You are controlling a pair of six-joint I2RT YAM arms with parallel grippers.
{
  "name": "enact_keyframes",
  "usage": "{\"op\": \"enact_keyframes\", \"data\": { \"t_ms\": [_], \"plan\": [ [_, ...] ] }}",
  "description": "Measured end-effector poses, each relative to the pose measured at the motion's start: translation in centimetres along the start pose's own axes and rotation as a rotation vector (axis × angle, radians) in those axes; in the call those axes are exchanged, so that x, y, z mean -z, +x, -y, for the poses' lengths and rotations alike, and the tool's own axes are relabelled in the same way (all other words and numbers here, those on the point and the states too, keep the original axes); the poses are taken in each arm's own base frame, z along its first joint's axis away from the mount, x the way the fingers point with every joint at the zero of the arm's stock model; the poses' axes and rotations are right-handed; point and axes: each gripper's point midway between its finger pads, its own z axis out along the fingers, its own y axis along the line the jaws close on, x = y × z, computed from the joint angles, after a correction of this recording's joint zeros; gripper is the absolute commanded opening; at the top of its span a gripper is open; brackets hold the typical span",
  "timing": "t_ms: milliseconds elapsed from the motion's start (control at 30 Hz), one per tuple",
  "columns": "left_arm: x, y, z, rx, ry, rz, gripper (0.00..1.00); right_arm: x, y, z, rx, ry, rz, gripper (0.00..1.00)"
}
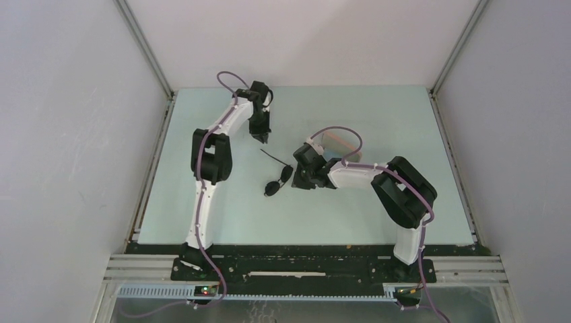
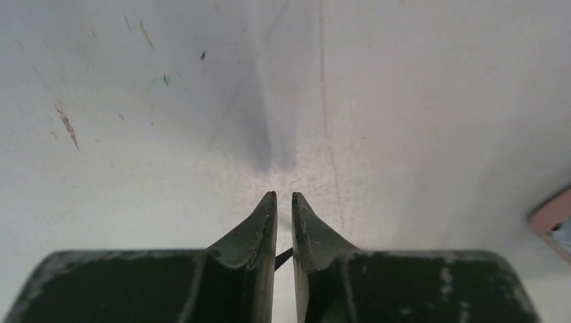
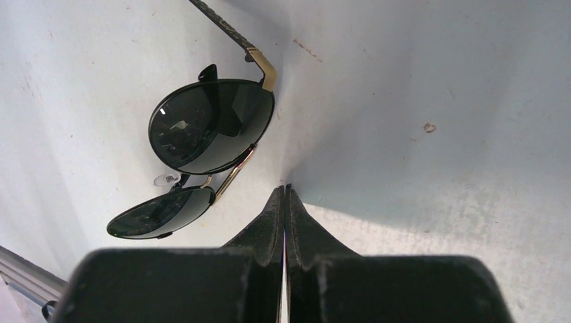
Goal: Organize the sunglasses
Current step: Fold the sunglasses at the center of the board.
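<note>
The sunglasses [image 1: 276, 183] lie on the pale table near its middle, dark round lenses down-left and one thin arm stretched up-left. The right wrist view shows both lenses [image 3: 209, 128] just left of my right gripper [image 3: 285, 188]. That gripper [image 1: 294, 182] is shut with nothing between its fingers and stands right beside the frame. My left gripper [image 1: 262, 139] hangs just beyond the tip of the stretched arm. Its jaws [image 2: 283, 196] stand a narrow slit apart. The thin dark tip of the sunglasses' arm shows through the slit near the finger roots, not pinched.
A pink oblong case [image 1: 340, 141] lies open behind the right forearm, and its corner shows at the right edge of the left wrist view [image 2: 552, 219]. Grey walls and metal rails [image 1: 145, 195] bound the table on three sides.
</note>
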Motion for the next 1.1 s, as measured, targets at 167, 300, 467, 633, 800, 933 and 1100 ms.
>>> {"op": "enact_keyframes", "data": {
  "t_ms": [167, 300, 467, 633, 800, 933, 1100],
  "plan": [
    [-0.6, 2.8, -1.0, -0.010, -0.029, -0.081, 0.18, -0.2, 0.4, -0.3, -0.030, -0.009, -0.014, 0.00],
    [0.0, 5.5, -1.4, -0.018, -0.040, -0.146, 0.18, -0.3, 0.3, -0.5, -0.054, -0.013, -0.011, 0.00],
    [1.0, 10.1, -1.2, -0.034, -0.032, -0.238, 0.18, -0.6, 0.1, -0.8, -0.082, -0.018, -0.007, 0.00],
    [1.9, 13.7, 0.6, -0.068, 0.018, -0.305, 0.18, -1.0, -0.2, -1.3, -0.106, -0.029, -0.002, 0.00],
    [2.9, 16.7, 2.8, -0.113, 0.076, -0.342, 0.18, -1.2, -0.5, -1.5, -0.125, -0.035, 0.002, 0.00],
    [3.9, 18.6, 3.9, -0.134, 0.125, -0.363, 0.18, -1.2, -0.6, -1.4, -0.131, -0.035, 0.001, 0.00],
    [5.3, 19.0, 4.7, -0.137, 0.175, -0.353, 0.18, -1.3, -0.7, -1.4, -0.132, -0.034, 0.002, 0.00]
  ]
}}
